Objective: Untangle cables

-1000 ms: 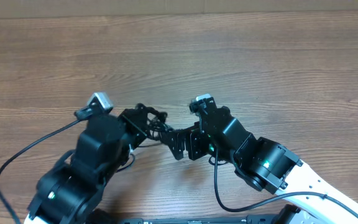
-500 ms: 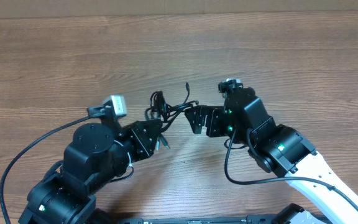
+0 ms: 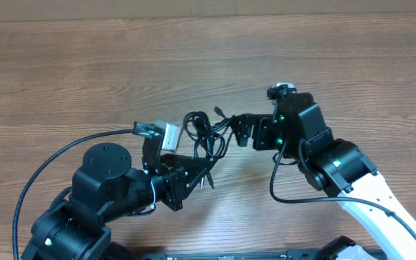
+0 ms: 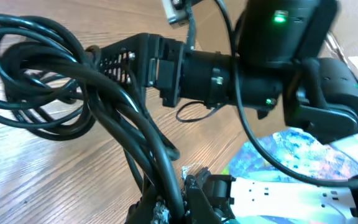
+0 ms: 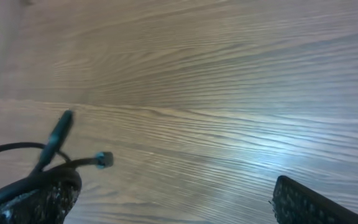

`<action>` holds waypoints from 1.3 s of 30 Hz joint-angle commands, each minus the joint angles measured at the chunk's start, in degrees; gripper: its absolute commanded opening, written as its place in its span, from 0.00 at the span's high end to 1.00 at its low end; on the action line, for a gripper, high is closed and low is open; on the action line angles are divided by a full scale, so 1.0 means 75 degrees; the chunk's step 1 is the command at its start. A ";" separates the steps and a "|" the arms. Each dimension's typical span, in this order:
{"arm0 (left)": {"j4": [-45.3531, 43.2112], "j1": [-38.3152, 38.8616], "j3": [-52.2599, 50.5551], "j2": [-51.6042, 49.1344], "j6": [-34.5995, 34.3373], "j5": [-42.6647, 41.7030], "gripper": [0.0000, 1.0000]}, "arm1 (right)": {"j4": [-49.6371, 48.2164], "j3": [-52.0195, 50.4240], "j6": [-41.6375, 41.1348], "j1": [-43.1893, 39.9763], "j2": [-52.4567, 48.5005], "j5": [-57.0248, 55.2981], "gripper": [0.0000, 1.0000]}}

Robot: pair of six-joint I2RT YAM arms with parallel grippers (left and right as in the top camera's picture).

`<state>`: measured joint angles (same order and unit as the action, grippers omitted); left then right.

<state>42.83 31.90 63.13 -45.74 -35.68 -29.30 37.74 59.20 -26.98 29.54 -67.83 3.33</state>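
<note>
The cables [image 3: 206, 133] are a bundle of thin black loops held high above the wooden table, between the two grippers. My left gripper [image 3: 196, 171] is shut on strands of the bundle from below. In the left wrist view the cords [image 4: 73, 68] run down into the closed jaws [image 4: 179, 202]. My right gripper [image 3: 238, 131] is just right of the bundle, with its fingers wide apart [image 5: 169, 194]. One blue-tipped plug end [image 5: 103, 160] and another strand lie over its left finger. Nothing is between the fingers.
The table [image 3: 85, 72] is brown wood grain, with a pale edge along the far side. The thick black wire of the left arm [image 3: 31, 184] loops out to the left. The wire of the right arm [image 3: 276, 189] hangs below its wrist.
Both grippers have moved right, the right one also away from the front edge. The left gripper has carried the bundle to the right. The right gripper has drawn apart from the left one.
</note>
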 commanded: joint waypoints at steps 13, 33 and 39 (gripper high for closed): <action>-0.0009 -0.0023 0.0178 0.0172 0.0702 0.0093 0.96 | 0.1067 0.0003 0.0265 -0.0568 -0.0058 -0.1335 0.00; 0.1058 -0.0020 0.0175 0.0166 0.0277 0.5496 0.96 | 0.1912 0.0003 0.2326 -0.0819 -0.0058 0.1408 0.00; 0.1052 -0.0012 0.0175 0.0157 0.2215 0.4042 0.96 | 0.0854 0.0003 0.2871 -0.0819 -0.0058 0.3803 0.00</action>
<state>51.42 31.86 63.16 -45.25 -28.71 8.19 46.30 59.11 -7.64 23.51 -68.12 22.87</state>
